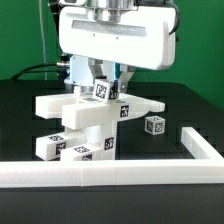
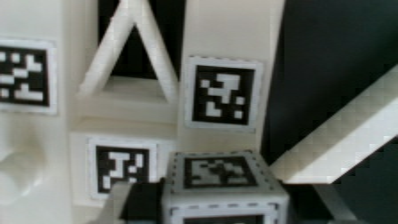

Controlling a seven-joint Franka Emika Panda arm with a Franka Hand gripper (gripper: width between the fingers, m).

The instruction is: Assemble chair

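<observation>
The matte black table point(image 1: 30, 115) spread under everything. The robot arm point(image 1: 118, 35), with a smooth, rounded white casing, hung over its middle. A long white border frame point(image 1: 110, 173) of square-edged bars ran along the near edge and turned a corner at the exterior view's right.

Inside that frame, at the table's centre, stood the chair assembly point(image 1: 95, 120). It was hard white plastic, made of stepped blocky pieces and a flat crosswise panel, and carried black-and-white square tags.

The gripper point(image 1: 106, 92) reached down onto its top. Its fingers were clamped on a small block point(image 2: 221, 172) with tagged faces, right against the assembly.

A loose cube point(image 1: 153, 125), also tagged, sat on the table just beside the assembly at the exterior view's right.
</observation>
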